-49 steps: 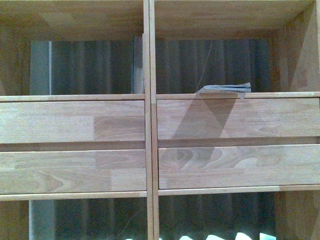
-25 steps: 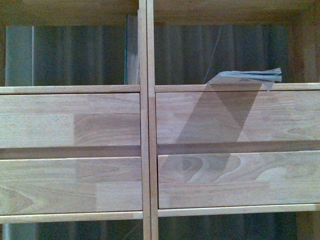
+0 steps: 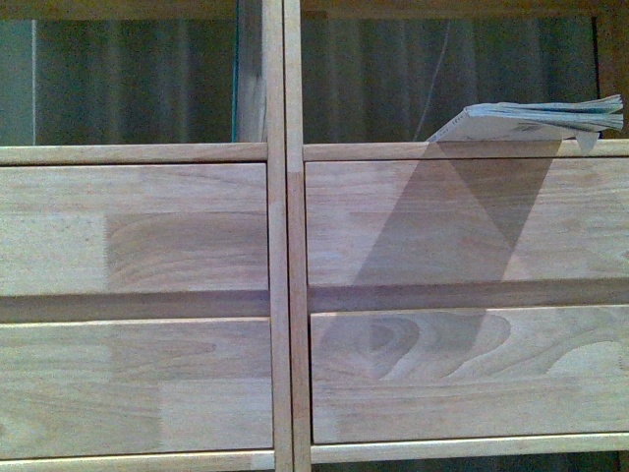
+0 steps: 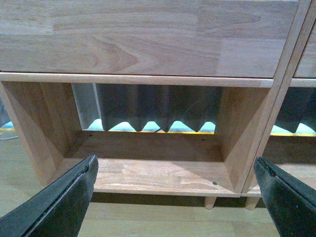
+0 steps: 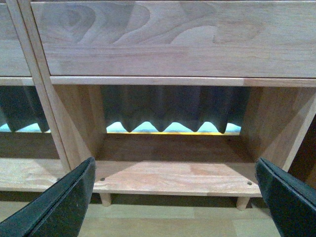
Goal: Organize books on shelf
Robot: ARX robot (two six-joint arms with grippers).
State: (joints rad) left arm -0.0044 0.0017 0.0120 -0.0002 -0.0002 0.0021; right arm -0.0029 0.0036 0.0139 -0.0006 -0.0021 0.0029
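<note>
Shifted rightward and up in the front view since a second ago, the white paperback [image 3: 531,120] lies flat on the shelf [image 3: 285,246] ledge over the right drawers [image 3: 462,221], with its long axis running front to back and well above the left claw [image 4: 175,162] and right claw [image 5: 174,163], both spread apart and empty at the bottom compartments, the right arm being nearer; no writing is legible.

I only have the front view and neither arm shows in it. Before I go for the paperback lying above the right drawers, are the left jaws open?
Observer: Yes. The left gripper has its jaws wide apart, with nothing between them.
Operator: And the right one?
Observer: The right gripper is open too, and empty.
Operator: Where are they aimed?
Observer: Both face bottom compartments of the bookcase, one on each side of the divider.
</note>
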